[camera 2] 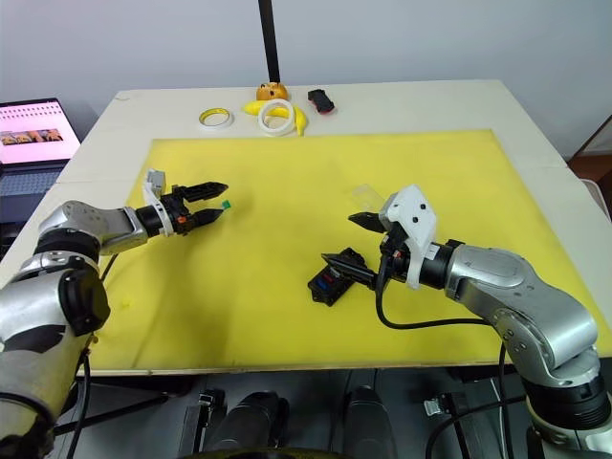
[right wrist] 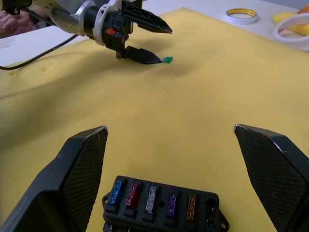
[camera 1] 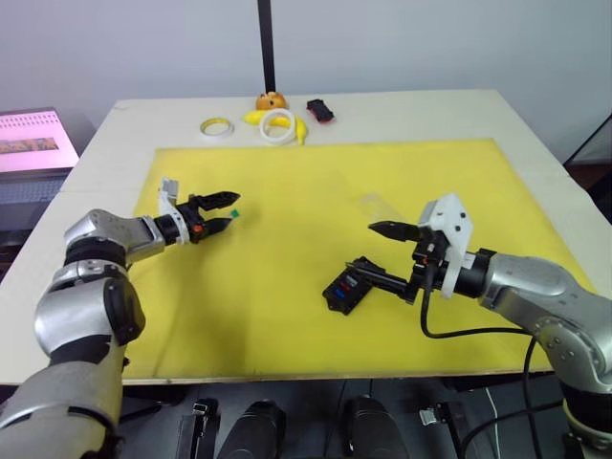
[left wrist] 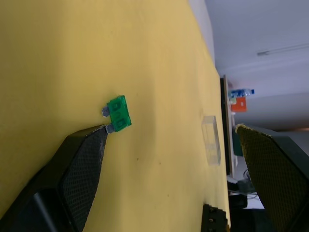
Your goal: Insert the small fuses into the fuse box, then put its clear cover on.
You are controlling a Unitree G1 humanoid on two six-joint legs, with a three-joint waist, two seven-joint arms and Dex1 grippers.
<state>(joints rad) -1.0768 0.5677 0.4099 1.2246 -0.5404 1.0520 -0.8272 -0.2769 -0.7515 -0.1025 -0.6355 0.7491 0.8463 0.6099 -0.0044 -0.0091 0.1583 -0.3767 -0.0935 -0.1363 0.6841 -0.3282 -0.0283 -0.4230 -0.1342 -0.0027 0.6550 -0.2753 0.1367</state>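
Observation:
The black fuse box (camera 1: pixel 346 287) lies on the yellow mat (camera 1: pixel 287 325), close in front of my right gripper (camera 1: pixel 366 246), whose fingers stand wide open above and beside it. Its near row holds blue, red, grey, purple and orange fuses (right wrist: pixel 151 198). One small green fuse (camera 1: pixel 234 210) lies on the mat at the left. My left gripper (right wrist: pixel 164 46) is open, its lower fingertip touching the green fuse (left wrist: pixel 119 113). The clear cover (camera 1: pixel 381 204) rests on the mat beyond the right gripper, apart from the box.
At the table's far edge sit a yellow tape ring (camera 1: pixel 217 126), a white ring (camera 1: pixel 278 122) over a banana, an orange object (camera 1: pixel 272 99) and a small black-and-red object (camera 1: pixel 320 110). A black pole (camera 1: pixel 268 43) rises behind. A laptop (camera 1: pixel 33 139) stands left. A person's hand (right wrist: pixel 14 19) shows.

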